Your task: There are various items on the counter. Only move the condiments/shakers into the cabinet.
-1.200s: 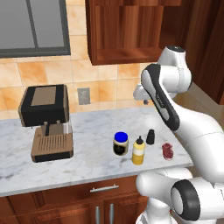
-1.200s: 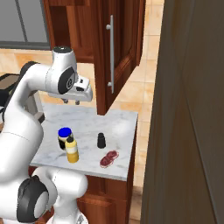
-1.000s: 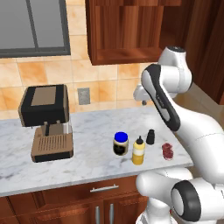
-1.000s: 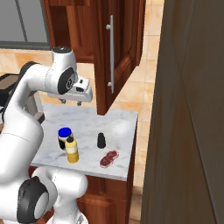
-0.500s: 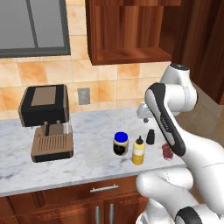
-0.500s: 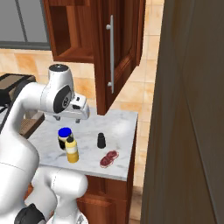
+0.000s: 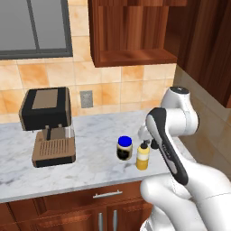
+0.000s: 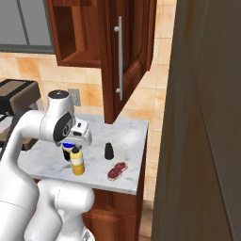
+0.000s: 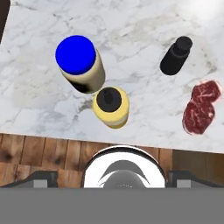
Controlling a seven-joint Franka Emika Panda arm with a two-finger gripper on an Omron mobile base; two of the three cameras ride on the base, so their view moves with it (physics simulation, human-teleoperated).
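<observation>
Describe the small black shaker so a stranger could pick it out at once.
Start at the marbled counter under the open wall cabinet, at its right end. Four small items cluster there; the black shaker stands alone between the yellow squeeze bottle and the flat red meat. It is the only all-black one.

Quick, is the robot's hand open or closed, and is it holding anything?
Gripper: open, holding nothing, above the counter edge.

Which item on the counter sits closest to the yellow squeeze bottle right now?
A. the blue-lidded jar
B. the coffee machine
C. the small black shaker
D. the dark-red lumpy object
A: in the hand view the blue-lidded jar stands right beside the yellow squeeze bottle, while the small black shaker and the dark-red lumpy object lie farther off.
</observation>
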